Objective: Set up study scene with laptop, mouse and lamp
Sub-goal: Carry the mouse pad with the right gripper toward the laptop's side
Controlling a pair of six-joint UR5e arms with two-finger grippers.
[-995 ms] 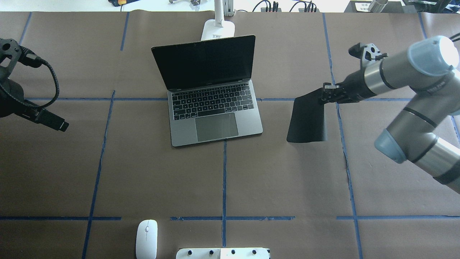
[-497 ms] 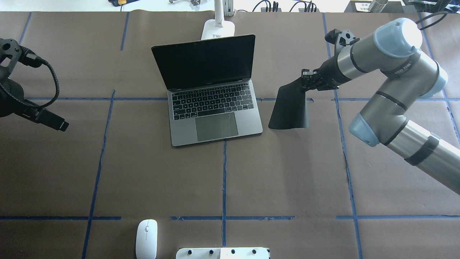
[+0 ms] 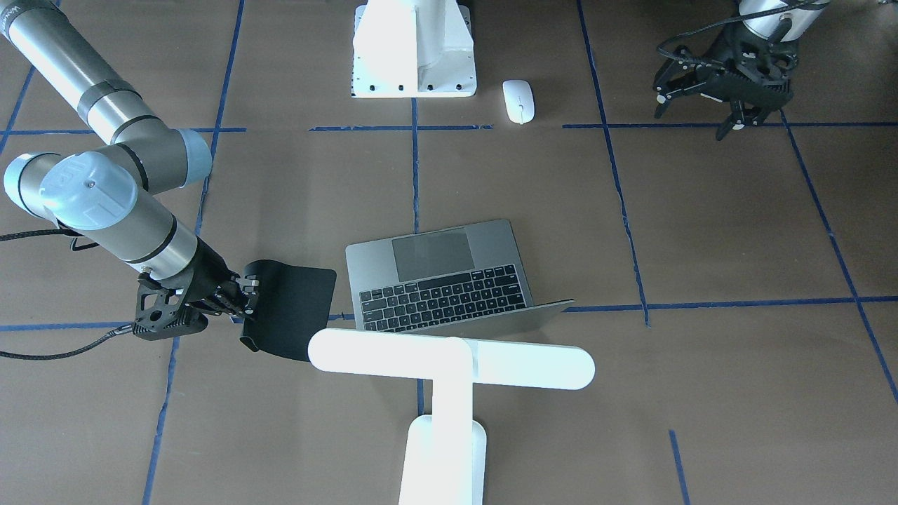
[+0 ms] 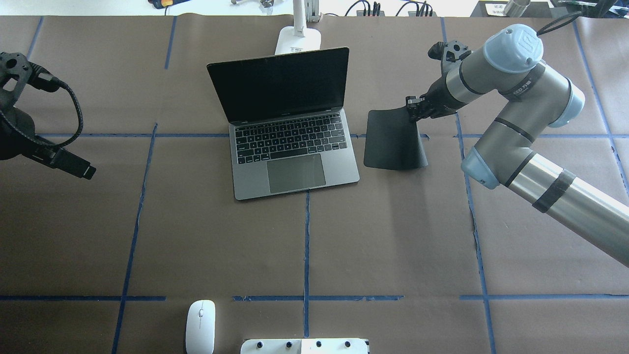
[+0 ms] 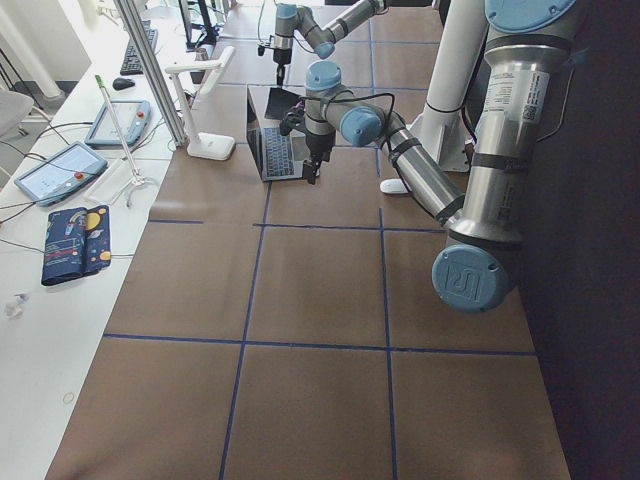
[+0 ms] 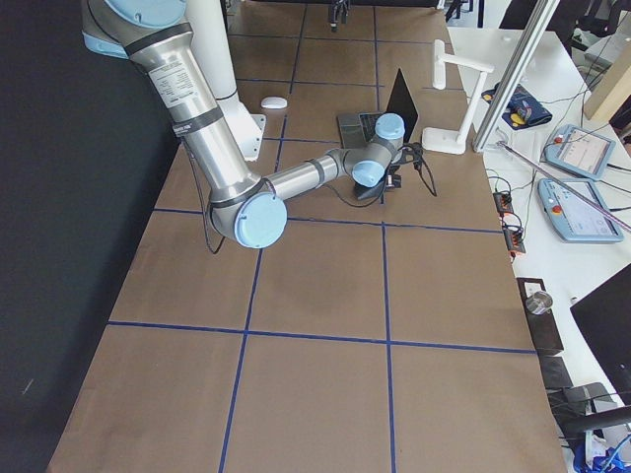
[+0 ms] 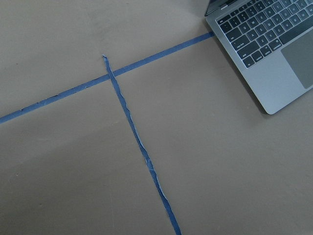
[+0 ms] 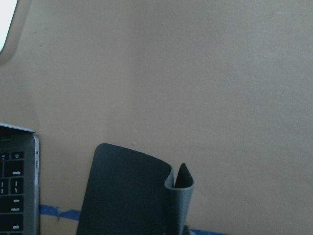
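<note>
The desk (image 4: 196, 236) is covered in brown paper, and blue tape lines (image 4: 305, 246) cut it into big squares. All clock directions here are as seen from above the robot's shoulders.

The laptop (image 4: 290, 142) sits near the middle of the desk, a bit toward the far side. It is open, its screen is dark, and its keys face the robot. The lamp (image 3: 449, 365) stands at 12 o'clock from the laptop, just behind the screen. Its long white bar runs from 9 o'clock to 3 o'clock.

The mouse (image 4: 200, 326) lies at 7 o'clock from the laptop, well apart from it, near the robot's edge of the desk. A white block (image 4: 304, 346) with bolt holes is at 3 o'clock from the mouse, just beside it.

A black mat (image 4: 393, 142) is at 3 o'clock from the laptop, just beside it but not touching. The right arm (image 4: 516, 123) reaches in from 4 o'clock. The right jaws are closed on the mat's right edge, and the mat bends up where they pinch it. I cannot tell if the rest of the mat lies flat on the desk.

The left jaws hang over the desk at 9 o'clock from the laptop, well apart from it. They are spread wide and hold nothing. The left wrist camera looks down on 2 crossing tape lines and 1 corner of the laptop.
</note>
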